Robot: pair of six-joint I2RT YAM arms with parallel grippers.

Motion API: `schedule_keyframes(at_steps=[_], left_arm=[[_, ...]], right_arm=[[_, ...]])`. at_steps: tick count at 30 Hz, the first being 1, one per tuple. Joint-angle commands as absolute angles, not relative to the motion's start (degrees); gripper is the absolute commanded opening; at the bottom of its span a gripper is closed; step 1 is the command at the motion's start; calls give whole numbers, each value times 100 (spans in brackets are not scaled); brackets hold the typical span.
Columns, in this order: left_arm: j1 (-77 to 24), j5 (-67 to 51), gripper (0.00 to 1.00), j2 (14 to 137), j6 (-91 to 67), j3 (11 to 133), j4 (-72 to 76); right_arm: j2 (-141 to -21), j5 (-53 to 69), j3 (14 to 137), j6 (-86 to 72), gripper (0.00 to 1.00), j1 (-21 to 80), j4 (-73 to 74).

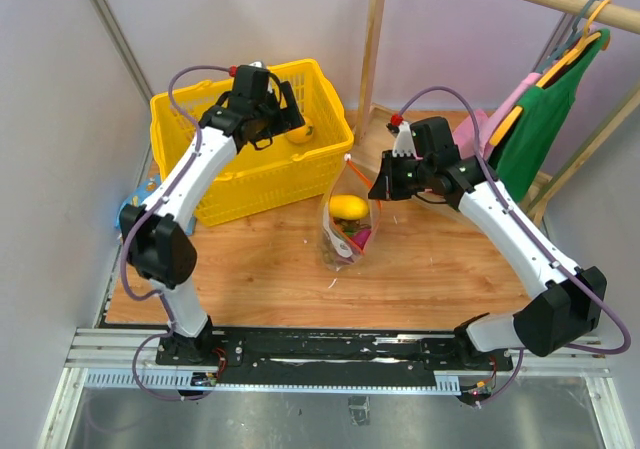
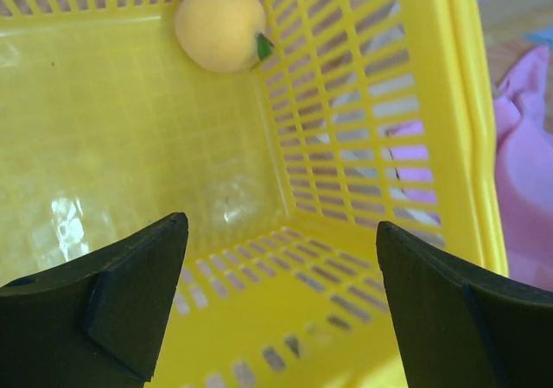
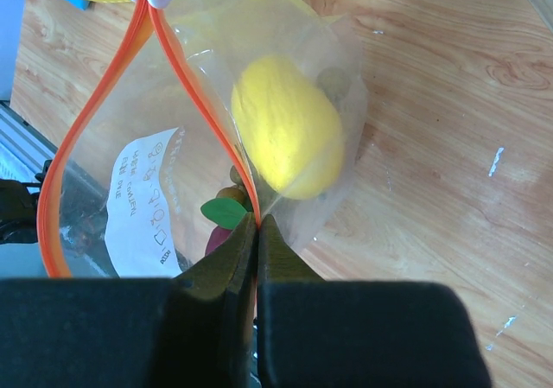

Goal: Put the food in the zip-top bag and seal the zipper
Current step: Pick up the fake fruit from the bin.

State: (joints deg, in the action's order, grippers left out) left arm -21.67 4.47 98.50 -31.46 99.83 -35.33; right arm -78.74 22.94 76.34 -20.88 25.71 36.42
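- The left tool hangs inside the yellow basket, jaws spread wide with nothing between them. The round fruit lies in the basket's far corner, well apart from the tool.
- That fruit sits close against the basket's slotted walls. A finger coming down there could catch on a wall, or nudge the fruit so that it rolls off across the basket floor.
- The right tool is pinched fully shut on the zipper. It holds the zip-top bag open on the counter, just beside the basket.
- That hold is on the thin strip alone. If it slips, the mouth would likely sag closed, and the bag with its yellow fruit could topple away from the basket.
- The mouth is a narrow loop, so a fruit released off-centre may glance off the zipper onto the counter.
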Motion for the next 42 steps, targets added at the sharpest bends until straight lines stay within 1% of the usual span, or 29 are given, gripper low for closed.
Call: schedule_keyframes(at_steps=[1,4,12,18,25,30,36,40,42], left_arm=[[-1886,591,95,10620,-3497,10705,-3456],[-1728,657,99,11195,-3680,11001,-3432],[-1574,510,99,12008,-3777,11164,-2436],[-1564,372,99,12793,-3706,11686,-2258],[-1538,409,99,13288,-3792,11578,-1488],[-1538,211,99,13631,-3738,11584,-959],[-1538,21,99,14025,-3719,11650,-770],[-1530,-53,96,14219,-3696,11618,-698],[-1514,-140,91,14274,-3696,11558,-609]], right_arm=[[-7793,2437,7520,-2062,1,2518,3453],[-7829,2445,7513,-2034,1,2516,3445],[-7883,2428,7502,-1959,1,2514,3427],[-7910,2415,7487,-1904,0,2515,3410],[-7923,2435,7439,-1861,1,2514,3382],[-7949,2452,7426,-1835,1,2514,3375],[-7994,2469,7411,-1833,1,2518,3371],[-8020,2478,7413,-1835,1,2512,3375],[-8029,2479,7413,-1837,1,2514,3374]])
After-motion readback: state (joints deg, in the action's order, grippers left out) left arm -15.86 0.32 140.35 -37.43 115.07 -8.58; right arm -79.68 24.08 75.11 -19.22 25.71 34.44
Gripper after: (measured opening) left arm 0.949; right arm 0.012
